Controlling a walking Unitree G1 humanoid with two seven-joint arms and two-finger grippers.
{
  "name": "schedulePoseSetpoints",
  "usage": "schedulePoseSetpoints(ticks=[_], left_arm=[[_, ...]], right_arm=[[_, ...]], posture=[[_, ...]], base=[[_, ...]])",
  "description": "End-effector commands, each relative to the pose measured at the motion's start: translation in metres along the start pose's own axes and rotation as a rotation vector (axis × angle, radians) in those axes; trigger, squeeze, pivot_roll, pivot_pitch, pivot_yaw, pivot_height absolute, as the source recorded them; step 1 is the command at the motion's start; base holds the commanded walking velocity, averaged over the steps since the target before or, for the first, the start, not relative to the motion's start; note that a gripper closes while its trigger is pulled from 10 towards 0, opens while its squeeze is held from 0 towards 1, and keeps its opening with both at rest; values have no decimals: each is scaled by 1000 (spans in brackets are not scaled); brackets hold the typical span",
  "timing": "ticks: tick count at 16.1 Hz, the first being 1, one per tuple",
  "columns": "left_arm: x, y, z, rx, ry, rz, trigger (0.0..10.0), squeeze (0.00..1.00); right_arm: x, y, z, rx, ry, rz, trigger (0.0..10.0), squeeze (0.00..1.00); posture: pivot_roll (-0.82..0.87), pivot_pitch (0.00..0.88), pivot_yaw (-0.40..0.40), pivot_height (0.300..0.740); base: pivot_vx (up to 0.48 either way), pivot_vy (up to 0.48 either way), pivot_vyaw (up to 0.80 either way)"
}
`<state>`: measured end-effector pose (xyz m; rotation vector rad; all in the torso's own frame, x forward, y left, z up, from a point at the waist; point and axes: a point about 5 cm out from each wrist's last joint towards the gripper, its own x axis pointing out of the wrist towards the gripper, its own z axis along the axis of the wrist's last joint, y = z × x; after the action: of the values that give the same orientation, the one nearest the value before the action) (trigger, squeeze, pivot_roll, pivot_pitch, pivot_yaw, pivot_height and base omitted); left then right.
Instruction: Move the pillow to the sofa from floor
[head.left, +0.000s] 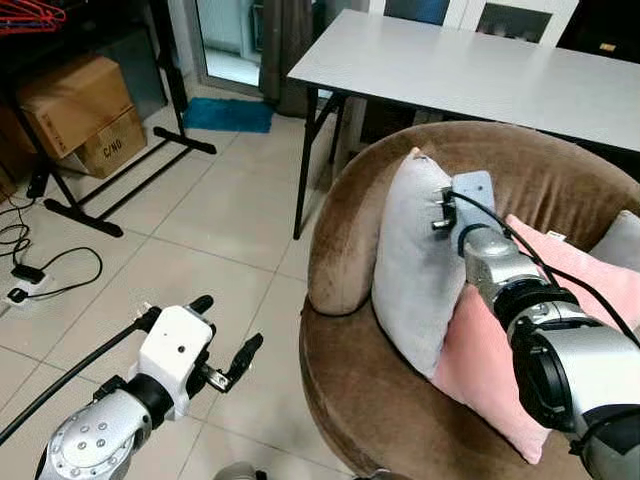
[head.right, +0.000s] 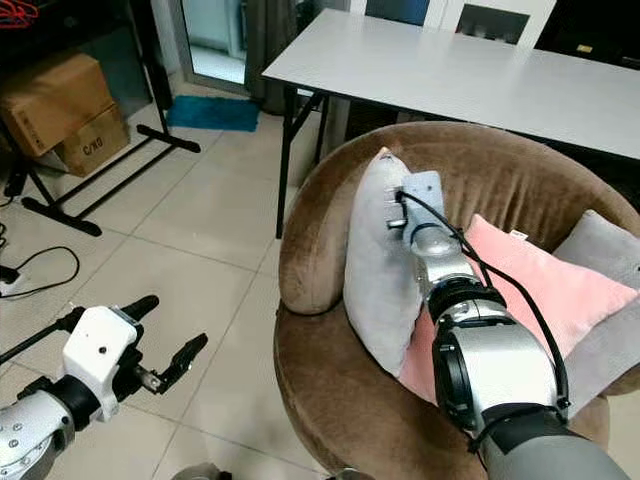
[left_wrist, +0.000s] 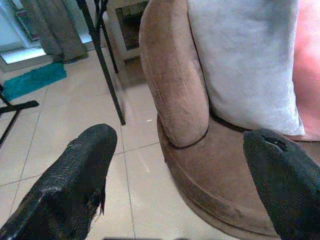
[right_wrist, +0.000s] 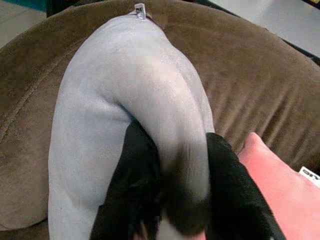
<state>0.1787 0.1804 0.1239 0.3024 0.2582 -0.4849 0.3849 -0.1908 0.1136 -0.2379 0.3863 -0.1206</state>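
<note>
While the right hand (right_wrist: 170, 185) pinches the upper edge of the grey pillow (head.left: 420, 270), fabric bulges between its two black fingers (right_wrist: 135, 170) and hides the tips, so contact depth is unreadable. Pillow stands upright on the seat of the brown round sofa (head.left: 340, 250), leaning against the left armrest and back; its near right side touches a pink pillow (head.left: 500, 350). The right arm covers much of the boundary between the two. From the head cameras that hand is mostly hidden behind its own wrist block and cable.

Second grey cushion (head.right: 600, 270) sits at the far right of the sofa, cut off by the frame edge and partly under the pink one.

Left hand (head.left: 225, 345) hangs over the tiled floor (head.left: 200, 230) near left of the sofa, fingers spread apart, holding nothing. In its wrist view both fingers (left_wrist: 75, 175) are cropped at the bottom edge.

White desk (head.left: 460, 70) stands behind the sofa; only two black legs are clearly visible, far edge cropped. Far left: cardboard boxes (head.left: 80, 110), lettering on the lower one too small to read reliably, a black rack base (head.left: 130, 170), and cables (head.left: 30, 260) running out of frame. Teal mat (head.left: 225, 115) lies by the doorway. Sofa's near rim is cut off at the bottom.
</note>
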Motion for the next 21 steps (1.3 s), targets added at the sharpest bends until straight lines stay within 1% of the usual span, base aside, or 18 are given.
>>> schedulePoseSetpoints(ticks=[1,3,6,7,8,10,11,12,14,16,17,18,19,20,21], left_arm=[[-1,1,2,5,2,-4,10000,0],[1,2,2,6,1,-7,10000,0],[3,3,3,11,-3,-11,10000,0],[5,4,3,13,-5,-11,10000,0],[5,4,4,13,-6,-11,10000,0],[6,4,4,14,-7,-10,10000,0],[6,5,3,16,-10,-4,10000,0],[7,5,4,18,-12,2,10000,0],[13,11,4,3,-32,63,10000,0],[21,15,6,-3,-52,97,10000,0],[30,17,9,-12,-75,114,10000,0],[36,18,9,-13,-80,118,10000,0],[40,18,10,-12,-85,116,10000,0],[42,18,10,-13,-90,115,10000,0],[45,19,11,-18,-101,122,10000,0]], right_arm=[[0,-6,-6,25,26,-18,10000,1000],[0,-12,-4,39,23,-37,10000,1000],[1,-24,7,77,-11,-79,10000,1000],[1,-36,13,107,-32,-128,10000,1000],[1,-44,16,125,-41,-154,10000,1000],[0,-49,18,146,-49,-169,10000,1000],[0,-58,23,176,-70,-178,10000,1000],[0,-61,27,191,-87,-175,10000,1000],[-2,-70,37,211,-162,-134,10000,1000],[-4,-78,40,231,-213,-121,10000,1000],[-8,-85,39,222,-262,-108,10000,1000],[-11,-91,36,223,-280,-119,10000,1000],[-13,-94,32,226,-290,-118,10000,78],[-15,-94,30,222,-299,-108,10000,0],[-18,-94,22,202,-293,-110,10000,0]], posture=[[78,0,-69,740],[75,0,-65,740],[73,0,-62,740],[74,0,-63,740],[75,0,-65,740],[76,0,-66,740],[77,0,-70,740],[77,0,-70,740],[58,0,-68,740],[36,0,-54,740],[1,0,-27,740],[-15,0,-17,740],[-29,0,-7,740],[-36,0,-2,740],[-45,0,2,740]], base=[[0,0,0],[0,0,0],[0,0,0],[0,0,0],[0,0,0],[0,0,0],[0,0,0],[0,0,0],[0,0,0],[0,0,0],[0,0,0],[0,0,0],[0,0,0],[0,0,0],[0,0,0]])
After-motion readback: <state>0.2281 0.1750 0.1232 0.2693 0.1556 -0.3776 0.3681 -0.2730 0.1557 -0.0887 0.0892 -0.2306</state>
